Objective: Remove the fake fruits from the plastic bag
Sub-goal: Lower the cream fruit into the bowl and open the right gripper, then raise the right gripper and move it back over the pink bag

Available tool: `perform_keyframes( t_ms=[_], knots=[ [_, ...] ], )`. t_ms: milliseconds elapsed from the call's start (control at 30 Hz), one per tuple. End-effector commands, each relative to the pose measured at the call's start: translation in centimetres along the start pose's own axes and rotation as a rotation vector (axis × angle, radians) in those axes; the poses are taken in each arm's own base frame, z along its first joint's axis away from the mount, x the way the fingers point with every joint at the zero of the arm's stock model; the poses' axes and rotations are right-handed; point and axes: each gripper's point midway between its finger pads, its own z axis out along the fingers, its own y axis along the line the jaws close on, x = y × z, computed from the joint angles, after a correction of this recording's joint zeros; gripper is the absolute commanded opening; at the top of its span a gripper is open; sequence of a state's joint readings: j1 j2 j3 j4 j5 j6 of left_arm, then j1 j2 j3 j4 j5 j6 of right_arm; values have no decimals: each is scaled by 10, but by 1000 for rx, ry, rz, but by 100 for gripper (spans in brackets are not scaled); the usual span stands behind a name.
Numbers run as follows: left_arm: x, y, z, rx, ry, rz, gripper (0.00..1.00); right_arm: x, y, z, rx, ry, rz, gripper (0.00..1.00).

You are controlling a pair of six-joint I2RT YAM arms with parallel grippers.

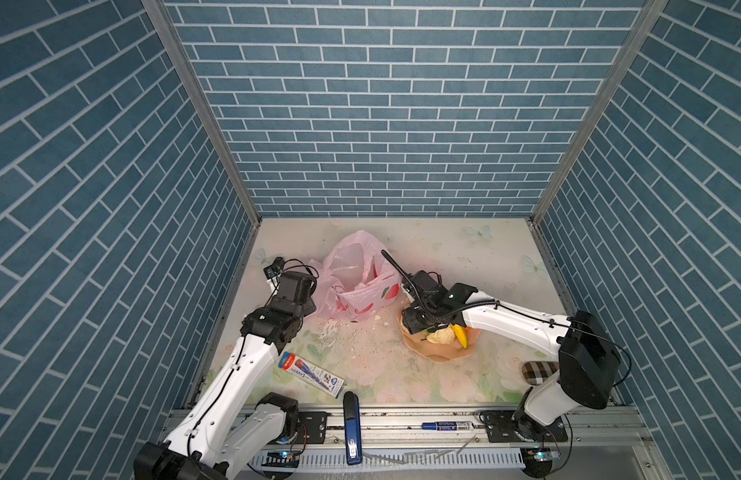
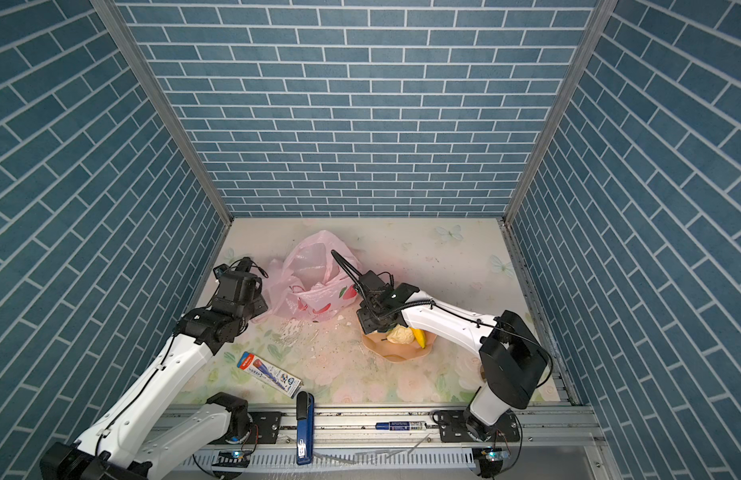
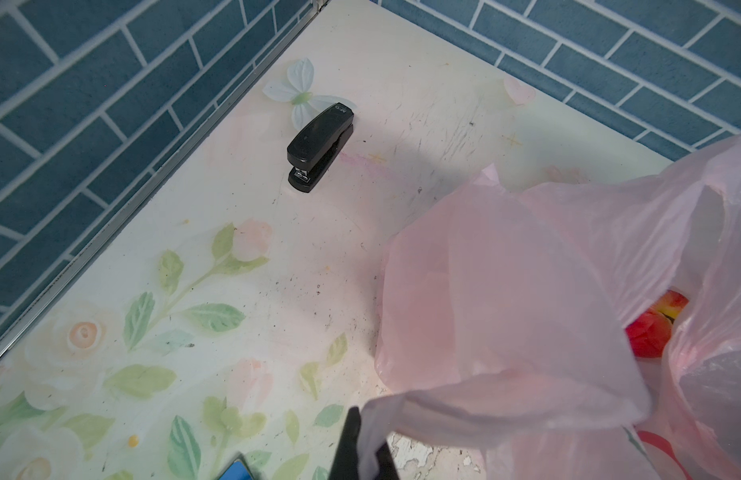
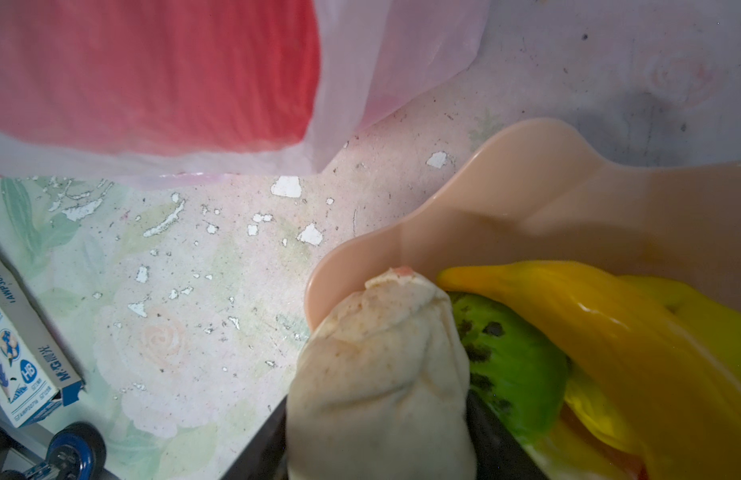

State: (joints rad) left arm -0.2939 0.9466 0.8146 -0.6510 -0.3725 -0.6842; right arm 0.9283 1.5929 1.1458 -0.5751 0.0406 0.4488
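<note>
The bag [image 1: 356, 282] sits left of centre on the tabletop [image 1: 476, 257] in both top views, slumped, with its mouth open upward. The left pincer [image 3: 366, 451] is closed on one handle loop and draws it sideways, so the mouth gapes. In the left wrist view a red fruit [image 3: 651, 328] shows in that mouth at the right of the frame. Whether more lie under it I cannot tell.

The other fruits lie on the plate [image 1: 435, 353], just right of centre. The right pincer [image 4: 379, 444] stands over the plate's rim, about half open, with the cream fruit [image 4: 381, 365] between its jaws. As far as the right wrist view shows, both fingers rest against the fruit's sides. A green fruit [image 4: 514, 365] and the banana [image 4: 589, 324] lie against it.

The fruits look light, hollow and stiff, so they should bear a firm pinch. The smooth round ones will likely slip or roll, and are best taken across the widest part. The lumpy cream one should grip more easily. The bag is thin, soft, slick film that will probably cling to and follow anything dragged out of it, so the hold on the handle matters.

The plate is filling up, and a fruit set near its rim could roll off. Open tabletop lies at the upper right of the top views. The left is tighter: the wall [image 1: 231, 291] is close and a black stapler [image 3: 318, 145] lies near it beyond the bag. A pencil box [image 1: 312, 374] and a blue stapler [image 1: 351, 424] lie at lower centre.
</note>
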Motion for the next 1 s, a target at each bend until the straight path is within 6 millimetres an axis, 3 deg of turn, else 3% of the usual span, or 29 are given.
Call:
perform_keyframes(
  t_ms=[0, 567, 700, 833, 967],
  knots=[
    [5, 4, 2, -3, 6, 0, 0, 7, -3, -7, 0, 2, 26, 61],
    [6, 3, 0, 8, 7, -2, 0, 0, -4, -29, 1, -53, 34, 67],
    [7, 0, -4, 32, 20, -1, 0, -22, -1, -54, 8, -128, -8, 68],
    [20, -10, -3, 103, 80, 26, 0, -62, 2, -82, 26, -226, -55, 72],
    [41, -19, -1, 174, 151, 42, 0, -106, 8, -97, 28, -307, -65, 73]
  ],
)
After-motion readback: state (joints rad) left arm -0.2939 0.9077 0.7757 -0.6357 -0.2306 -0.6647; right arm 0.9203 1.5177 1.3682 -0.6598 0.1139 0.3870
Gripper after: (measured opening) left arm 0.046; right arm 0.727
